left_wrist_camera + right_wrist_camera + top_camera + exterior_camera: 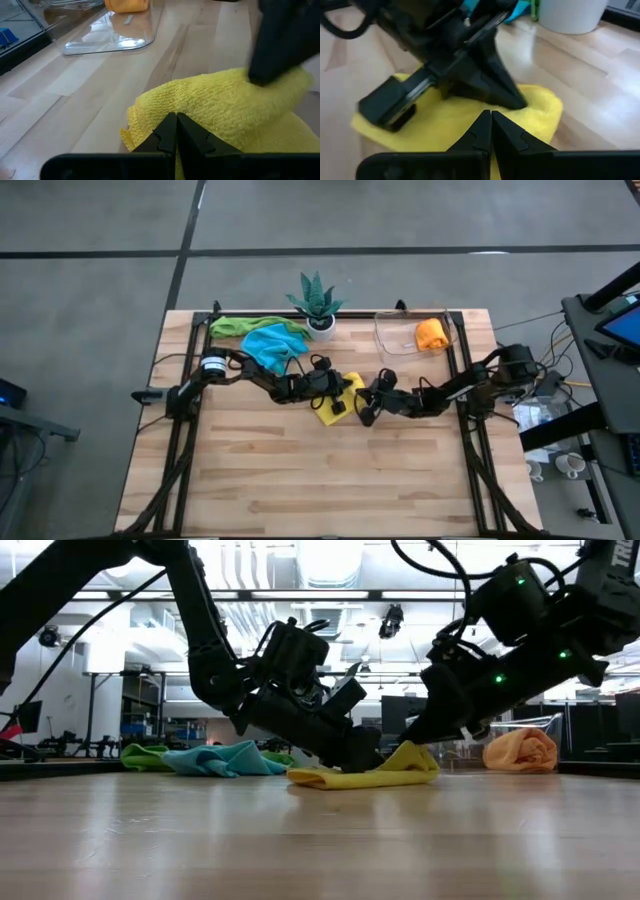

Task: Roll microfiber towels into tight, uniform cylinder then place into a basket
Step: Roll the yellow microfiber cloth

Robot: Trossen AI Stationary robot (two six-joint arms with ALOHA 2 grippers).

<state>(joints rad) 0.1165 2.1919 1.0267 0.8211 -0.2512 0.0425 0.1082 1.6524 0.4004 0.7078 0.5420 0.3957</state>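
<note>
Soft yellow microfiber towel lies mid-table, half folded, w/ left gripper & right gripper both pinching it shut. Orange rolled towel already in clear plastic basket; blue towel & green towel left

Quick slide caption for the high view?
Both grippers shut on the yellow towel mid-table; orange towel in basket.
</note>
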